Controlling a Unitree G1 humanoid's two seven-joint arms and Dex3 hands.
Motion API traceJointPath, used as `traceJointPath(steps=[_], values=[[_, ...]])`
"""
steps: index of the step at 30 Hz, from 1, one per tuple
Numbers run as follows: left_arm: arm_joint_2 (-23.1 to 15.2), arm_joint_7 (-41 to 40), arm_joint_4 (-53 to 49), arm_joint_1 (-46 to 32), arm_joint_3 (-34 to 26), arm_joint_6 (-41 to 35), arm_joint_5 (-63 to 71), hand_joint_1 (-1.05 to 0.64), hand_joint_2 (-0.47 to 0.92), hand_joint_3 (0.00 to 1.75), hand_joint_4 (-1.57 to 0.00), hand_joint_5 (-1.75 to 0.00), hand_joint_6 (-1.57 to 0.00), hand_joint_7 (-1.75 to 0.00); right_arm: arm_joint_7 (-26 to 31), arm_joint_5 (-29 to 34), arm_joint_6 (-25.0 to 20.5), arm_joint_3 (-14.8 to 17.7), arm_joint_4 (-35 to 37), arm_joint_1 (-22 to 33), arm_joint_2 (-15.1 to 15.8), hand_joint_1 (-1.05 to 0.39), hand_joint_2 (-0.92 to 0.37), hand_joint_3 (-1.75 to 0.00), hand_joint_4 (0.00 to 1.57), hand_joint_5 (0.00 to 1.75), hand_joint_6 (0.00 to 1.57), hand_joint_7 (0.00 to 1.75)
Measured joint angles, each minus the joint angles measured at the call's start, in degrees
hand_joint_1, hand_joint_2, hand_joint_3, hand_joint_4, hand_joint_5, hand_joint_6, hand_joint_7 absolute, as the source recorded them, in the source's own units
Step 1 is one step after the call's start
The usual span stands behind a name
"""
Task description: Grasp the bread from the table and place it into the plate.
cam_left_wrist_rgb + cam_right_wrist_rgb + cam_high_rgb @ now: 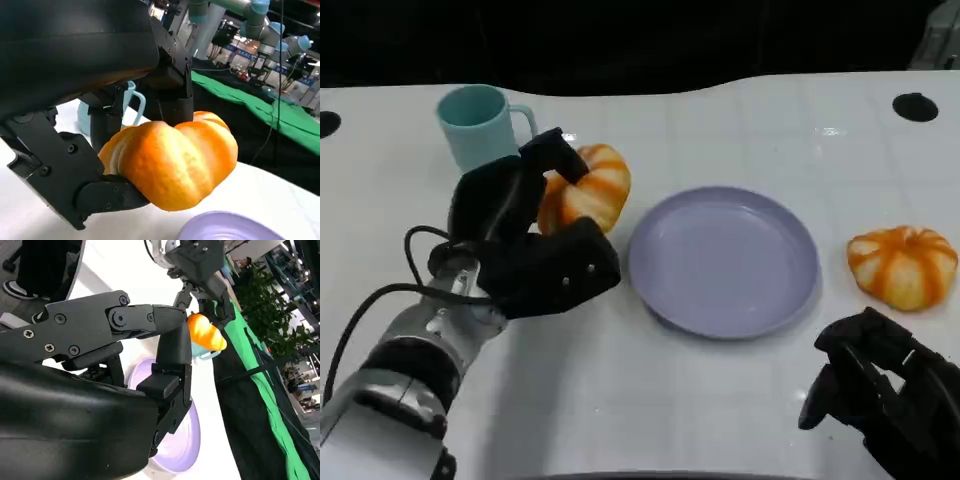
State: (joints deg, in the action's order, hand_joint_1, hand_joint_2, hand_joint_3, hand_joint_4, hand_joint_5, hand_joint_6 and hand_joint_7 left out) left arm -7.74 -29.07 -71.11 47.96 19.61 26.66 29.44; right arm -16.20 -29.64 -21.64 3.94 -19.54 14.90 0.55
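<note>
An orange, pumpkin-shaped bread (592, 188) (175, 165) (205, 332) sits in my left hand (525, 240), which grips it between fingers (172, 95) and thumb, just left of the lilac plate (720, 262). In the left wrist view the bread hangs a little above the plate's rim (225, 227). A second, similar bread (903, 263) lies on the table right of the plate. My right hand (885, 395) (125, 365) hovers near the table's front right corner, fingers closed and holding nothing, with the plate (180, 440) beyond it.
A teal cup (477, 125) (134, 102) stands behind my left hand, close to the held bread. The white table (650, 400) has two dark round holes (915, 106) near its far edge. Black cables loop beside my left forearm (390, 300).
</note>
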Motion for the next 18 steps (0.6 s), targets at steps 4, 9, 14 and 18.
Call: traceJointPath(steps=[4,9,14,18], values=[[0.0,2.6,0.8,1.2,0.3,0.8,0.1,-0.06,0.41,1.29,-0.88,-1.75,-0.71,-1.75,0.1,0.0,0.0,0.0,0.0,-0.1,0.0,-0.46,-0.92,-0.23,0.59,1.73,0.53,1.35],[0.6,6.5,1.2,4.3,1.6,1.7,1.3,-0.1,0.39,1.23,-0.88,-1.75,-0.72,-1.75,0.1,0.0,0.0,0.0,0.2,-0.3,0.0,-0.45,-0.92,-0.24,0.59,1.74,0.53,1.36],[2.2,8.3,1.2,6.3,4.1,3.7,3.5,-0.12,0.35,1.3,-0.92,-1.75,-0.76,-1.75,0.1,0.0,0.0,0.0,0.5,-0.3,0.0,-0.44,-0.92,-0.25,0.59,1.74,0.53,1.36],[3.6,10.0,0.9,7.4,5.6,3.7,4.4,-0.14,0.34,1.28,-0.94,-1.75,-0.76,-1.75,0.0,0.0,0.0,0.0,0.6,-0.3,0.0,-0.45,-0.92,-0.25,0.58,1.74,0.52,1.36]])
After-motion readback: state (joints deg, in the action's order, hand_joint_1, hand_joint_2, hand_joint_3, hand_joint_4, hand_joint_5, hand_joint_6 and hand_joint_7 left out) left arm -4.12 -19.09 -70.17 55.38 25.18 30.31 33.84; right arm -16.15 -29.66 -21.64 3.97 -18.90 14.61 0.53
